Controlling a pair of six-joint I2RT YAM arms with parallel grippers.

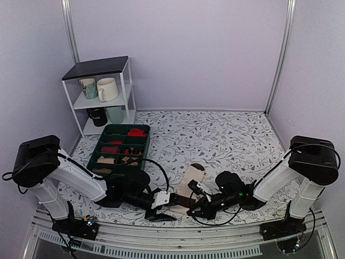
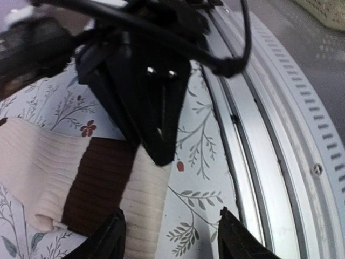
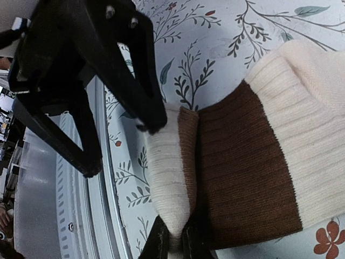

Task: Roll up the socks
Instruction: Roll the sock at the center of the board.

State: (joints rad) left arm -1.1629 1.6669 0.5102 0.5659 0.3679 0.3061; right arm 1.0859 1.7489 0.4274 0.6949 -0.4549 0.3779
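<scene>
While the roll seems barely begun, the top view shows the socks (image 1: 190, 181) lying near the front edge of the floral bench (image 1: 226, 135). From the left wrist, the left gripper (image 2: 172, 240) stands released, jaws straddling the ribbed cream-and-brown end. From the right wrist, the right gripper (image 3: 173, 244) is clenched on the folded cream cuff. The next move likely calls for turning that soft knit over itself.

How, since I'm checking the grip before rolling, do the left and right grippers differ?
The right gripper is shut; the left gripper stands open. The right gripper pinches the folded cream edge of the socks; the left gripper grips nothing. Both are black, low over the socks.
</scene>
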